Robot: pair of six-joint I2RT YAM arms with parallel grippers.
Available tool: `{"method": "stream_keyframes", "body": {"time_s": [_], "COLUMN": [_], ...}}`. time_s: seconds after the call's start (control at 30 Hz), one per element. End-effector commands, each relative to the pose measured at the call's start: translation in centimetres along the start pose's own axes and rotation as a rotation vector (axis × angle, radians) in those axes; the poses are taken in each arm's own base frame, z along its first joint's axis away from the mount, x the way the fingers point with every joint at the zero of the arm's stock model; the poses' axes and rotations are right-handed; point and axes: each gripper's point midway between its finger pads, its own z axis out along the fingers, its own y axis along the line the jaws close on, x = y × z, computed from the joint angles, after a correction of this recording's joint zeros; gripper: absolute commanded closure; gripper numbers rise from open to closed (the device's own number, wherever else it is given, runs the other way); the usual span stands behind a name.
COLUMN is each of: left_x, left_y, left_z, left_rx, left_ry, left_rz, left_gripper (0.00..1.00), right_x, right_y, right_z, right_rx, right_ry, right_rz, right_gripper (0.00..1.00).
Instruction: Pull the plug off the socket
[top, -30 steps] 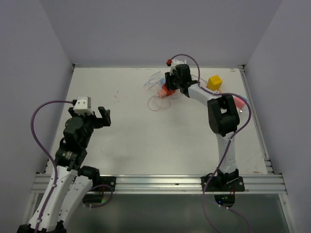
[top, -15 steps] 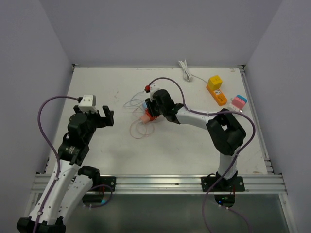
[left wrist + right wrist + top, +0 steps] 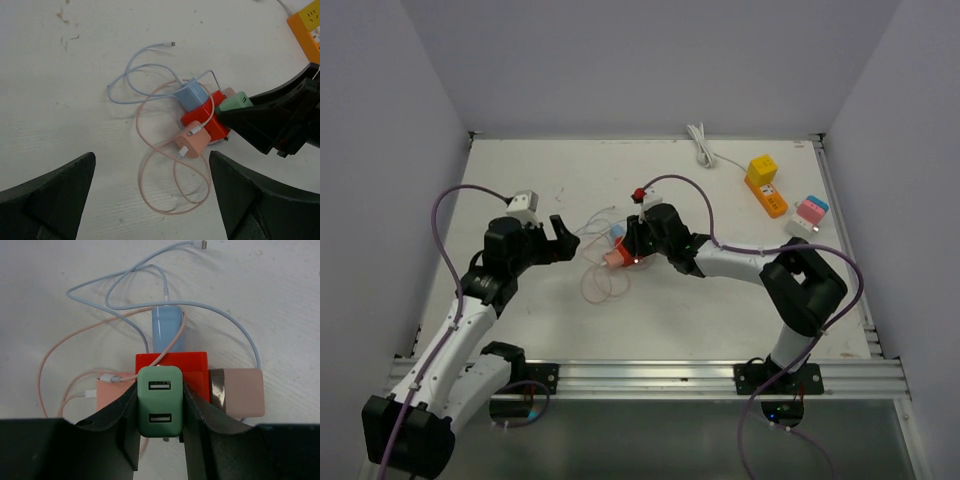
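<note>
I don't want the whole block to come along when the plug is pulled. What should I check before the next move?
1. Right gripper shut on the green plug: ok.
2. Green plug centred in the grip, seen from the right wrist: ok.
3. Left gripper open: ok.
4. Left gripper bracing the red socket block: not ok, it hovers apart from it.
5. Pink cable clear of the block: not ok, it lies across the top.
6. Block resting on the table: cannot tell.
</note>
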Motion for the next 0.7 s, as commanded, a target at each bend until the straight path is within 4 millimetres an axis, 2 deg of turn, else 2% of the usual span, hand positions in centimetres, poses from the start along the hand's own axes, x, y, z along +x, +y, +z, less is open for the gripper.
{"method": "stream_keyframes", "body": {"time_s": [0.0,0.03,0.1,0.2,0.27,0.3,0.33,0.4,0.67], "left_x": [1.2,1.1,2.1,3.3,3.8,4.7,4.4,5.2,6.2], "left_y": [-2.2,-2.5,-2.6,-2.9,-2.9,-2.9,-3.2,-3.5,-4.6], "left_z": [1.1,1.3,2.0,2.9,3.6,3.8,4.4,4.8,7.0], "left_rx": [0.113,0.127,0.141,0.162,0.173,0.175,0.195,0.212,0.248], "left_ry": [0.044,0.039,0.071,0.103,0.109,0.136,0.119,0.145,0.191], "left_rz": [-0.137,-0.145,-0.178,-0.220,-0.241,-0.267,-0.272,-0.305,-0.412], "left_gripper": [0.00,0.00,0.00,0.00,0.00,0.00,0.00,0.00,0.00], "right_x": [1.9,2.0,2.0,2.1,2.2,2.3,2.2,2.3,2.6], "right_y": [1.1,1.4,1.4,1.7,1.9,1.9,2.0,2.1,2.7], "right_z": [-0.6,-0.6,-0.6,-0.6,-0.6,-0.6,-0.6,-0.5,-0.5], "right_rx": [-0.051,-0.069,-0.072,-0.083,-0.072,-0.072,-0.073,-0.081,-0.107], "right_ry": [0.059,0.064,0.066,0.072,0.070,0.071,0.072,0.076,0.072], "right_rz": [0.073,0.075,0.072,0.059,0.043,0.040,0.042,0.053,0.099], "right_gripper": [1.00,1.00,1.00,0.92,0.93,0.95,0.97,1.00,1.00]}}
